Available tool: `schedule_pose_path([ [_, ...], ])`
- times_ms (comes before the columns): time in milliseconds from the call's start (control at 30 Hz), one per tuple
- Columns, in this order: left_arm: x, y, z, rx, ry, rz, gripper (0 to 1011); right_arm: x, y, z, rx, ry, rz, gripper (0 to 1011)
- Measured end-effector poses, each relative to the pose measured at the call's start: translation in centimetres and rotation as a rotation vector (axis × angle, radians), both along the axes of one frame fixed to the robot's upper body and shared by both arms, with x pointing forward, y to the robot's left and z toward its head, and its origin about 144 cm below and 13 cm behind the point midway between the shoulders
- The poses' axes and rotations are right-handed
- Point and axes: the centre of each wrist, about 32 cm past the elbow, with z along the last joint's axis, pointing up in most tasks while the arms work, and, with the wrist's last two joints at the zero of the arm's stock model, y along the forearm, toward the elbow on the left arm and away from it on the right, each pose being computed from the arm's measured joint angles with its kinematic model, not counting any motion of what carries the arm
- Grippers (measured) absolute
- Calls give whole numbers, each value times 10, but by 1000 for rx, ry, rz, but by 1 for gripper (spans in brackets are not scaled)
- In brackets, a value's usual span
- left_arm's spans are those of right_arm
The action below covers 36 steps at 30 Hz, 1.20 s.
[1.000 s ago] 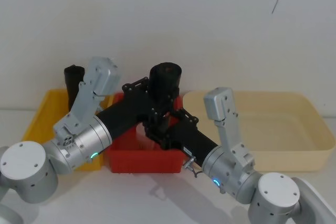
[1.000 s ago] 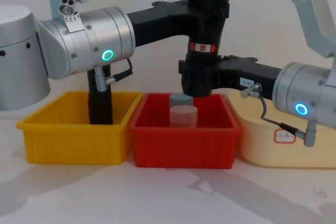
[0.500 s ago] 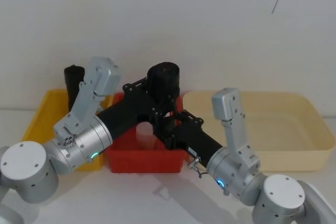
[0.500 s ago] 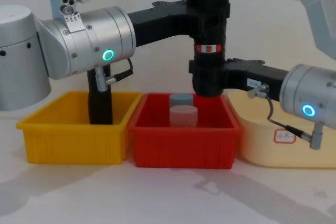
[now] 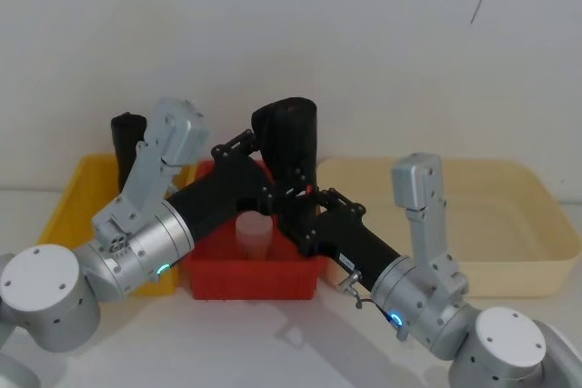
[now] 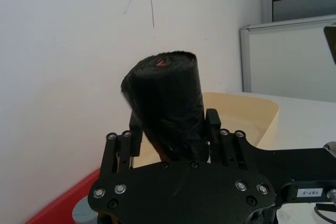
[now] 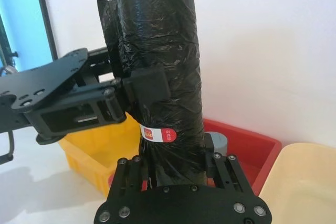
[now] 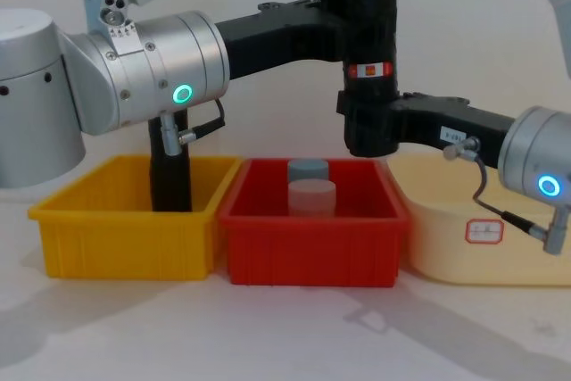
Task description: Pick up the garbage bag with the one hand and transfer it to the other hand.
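The garbage bag (image 8: 370, 33), a tall black roll with a red-and-white band, hangs slightly tilted above the right side of the red bin (image 8: 312, 252). My right gripper (image 8: 370, 127), on the blue-lit arm, is shut on its lower end (image 7: 173, 145). My left gripper (image 8: 346, 28), on the green-lit arm, stands open, its fingers (image 7: 149, 85) still flanking the roll's upper part (image 6: 165, 103). From the head camera the garbage bag (image 5: 289, 138) leans left at the top, between the left gripper (image 5: 259, 156) and the right gripper (image 5: 296, 215).
A grey and a pale pink cylinder stand in the red bin. Left of it, a yellow bin (image 8: 125, 238) holds a plain black roll (image 8: 169, 176). A cream tub (image 8: 482, 260) sits at the right. A bare table lies in front.
The right gripper has carried the garbage bag to the right and up. The roll now tilts. The left arm has stayed put, its fingers loosened from the roll.
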Motion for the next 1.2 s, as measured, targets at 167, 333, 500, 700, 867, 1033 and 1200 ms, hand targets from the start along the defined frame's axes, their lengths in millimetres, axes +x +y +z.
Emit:
schedule_pose_path([
  [167, 0, 0, 0, 0, 0, 0, 798, -1, -2, 0, 20, -5, 11, 560],
  [333, 0, 0, 0, 0, 0, 0, 953, 0, -2, 0, 34, -8, 18, 560],
  [500, 0, 0, 0, 0, 0, 0, 1002, 2, -3, 1, 47, -9, 16, 560],
  [700, 0, 0, 0, 0, 0, -1, 1002, 8, -8, 3, 58, -8, -12, 560],
  [867, 0, 0, 0, 0, 0, -1, 1002, 14, -16, 4, 58, -3, -53, 560],
  [1033, 0, 0, 0, 0, 0, -1, 1002, 21, -26, 4, 54, 5, -101, 560],
  [1200, 0, 0, 0, 0, 0, -1, 1002, 28, -42, 3, 42, 19, -165, 560],
])
